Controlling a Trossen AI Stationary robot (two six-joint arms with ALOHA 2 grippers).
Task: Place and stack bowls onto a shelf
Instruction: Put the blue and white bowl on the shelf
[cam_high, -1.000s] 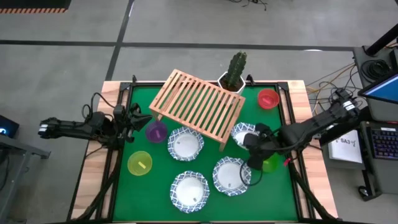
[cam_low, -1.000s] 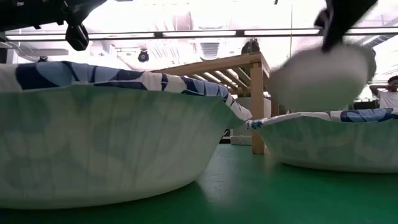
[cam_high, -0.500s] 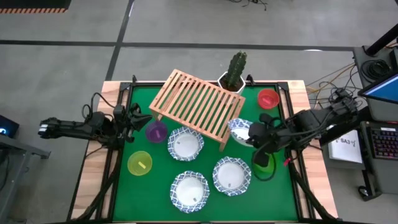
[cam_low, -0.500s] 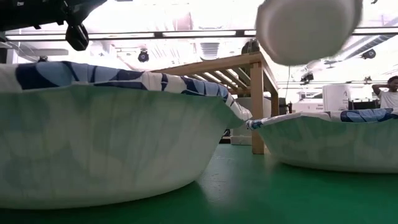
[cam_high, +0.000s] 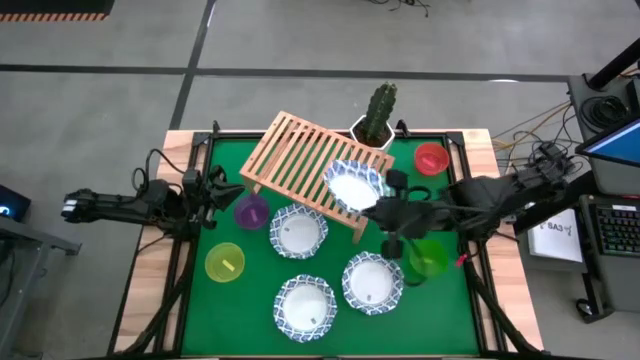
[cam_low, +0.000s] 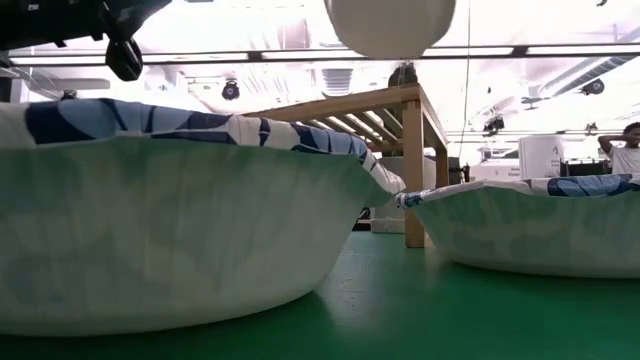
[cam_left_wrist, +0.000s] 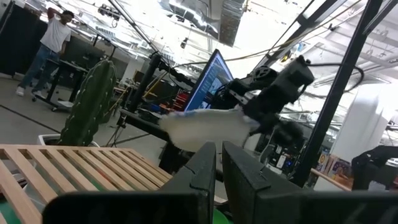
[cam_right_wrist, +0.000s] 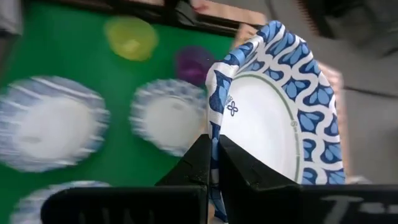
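Right gripper (cam_high: 378, 207): clamped on 1 patterned bowl's (cam_high: 354, 184) rim above shelf (cam_high: 315, 172) edge. Risk: tilted bowl slipping off. Left gripper (cam_high: 222, 193): closed, empty.

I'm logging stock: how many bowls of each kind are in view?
Blue-rimmed white bowls: 4 (one held by the right gripper over the shelf)
Red: 1
Green: 1
Yellow-green: 1
Purple: 1
Total: 8
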